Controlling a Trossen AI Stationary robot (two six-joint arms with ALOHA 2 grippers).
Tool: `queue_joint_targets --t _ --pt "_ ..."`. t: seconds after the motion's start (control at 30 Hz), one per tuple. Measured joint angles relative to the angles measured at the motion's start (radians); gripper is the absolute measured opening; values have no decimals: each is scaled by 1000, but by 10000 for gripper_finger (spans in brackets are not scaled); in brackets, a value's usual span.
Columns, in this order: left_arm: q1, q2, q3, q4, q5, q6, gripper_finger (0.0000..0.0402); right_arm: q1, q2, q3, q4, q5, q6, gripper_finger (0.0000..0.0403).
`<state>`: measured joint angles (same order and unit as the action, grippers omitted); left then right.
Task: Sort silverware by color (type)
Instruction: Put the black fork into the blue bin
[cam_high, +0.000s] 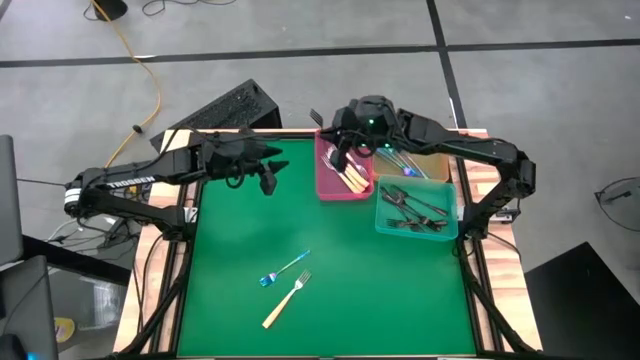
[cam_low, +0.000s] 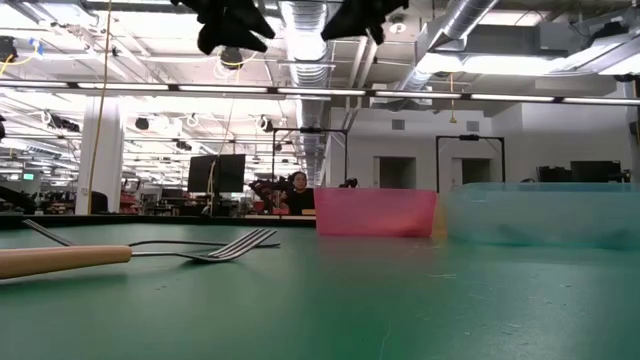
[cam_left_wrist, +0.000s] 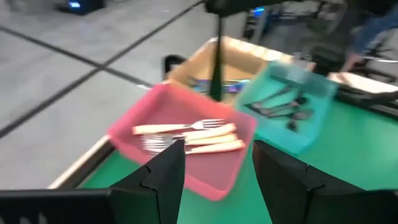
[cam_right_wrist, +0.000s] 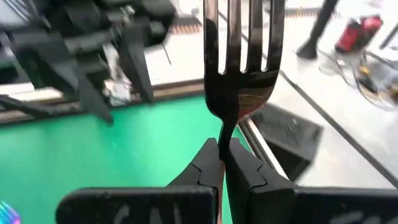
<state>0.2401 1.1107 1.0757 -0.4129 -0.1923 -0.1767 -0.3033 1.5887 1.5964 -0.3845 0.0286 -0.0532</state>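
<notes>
Mostly sorted, item by item.

Pink bin, at about one o'clock from the mat's centre: holds several tan-handled silver forks, lying side by side. Done for those.

Teal bin, just beside the pink one toward three o'clock: holds a heap of black forks. I cannot count them.

Tan cardboard tray, behind the teal bin at two o'clock: blue iridescent forks show at its edge, partly hidden by my right arm.

Black fork: pinched by its neck in my right gripper, tines pointing away from the wrist. That gripper hangs over the pink bin's far end at twelve to one o'clock; by my judgement the fork belongs in the teal bin and has not got there.

Left gripper: fingers apart, nothing between them, hovering above the mat's far left part at about eleven o'clock and facing the bins.

Left on the green mat, toward six o'clock: one blue fork and one tan-handled fork, near each other, neither touched. So three forks remain by my reckoning: the one I hold and these two.

Writing: white lettering "TROSSEN" on my left arm's link. No other readable label or brand on the bins or forks.
</notes>
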Motion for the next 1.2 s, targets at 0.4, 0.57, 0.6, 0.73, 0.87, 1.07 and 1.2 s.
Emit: queue_joint_targets --t 0.4,0.57,0.6,0.73,0.87,1.07,1.2 --pt "0 0 5 -152 -85 -54 167 -13 0 3 -414 231 5 29" --pt "0 0 5 -191 -116 -55 167 -6 -24 3 -582 271 27 29" --pt "0 0 5 -196 -122 -54 167 -5 -36 3 -609 275 33 29" --pt "0 -3 5 -224 -126 -61 167 -11 -78 2 -753 288 65 29" --pt "-5 -34 3 -237 -124 -41 167 -15 -155 -61 -812 320 119 29" --pt "-6 -84 -10 -196 -153 -30 167 1 -318 -274 -778 322 231 29" --pt "-6 -109 -44 -163 -153 -36 167 49 -378 -396 -760 320 298 29"
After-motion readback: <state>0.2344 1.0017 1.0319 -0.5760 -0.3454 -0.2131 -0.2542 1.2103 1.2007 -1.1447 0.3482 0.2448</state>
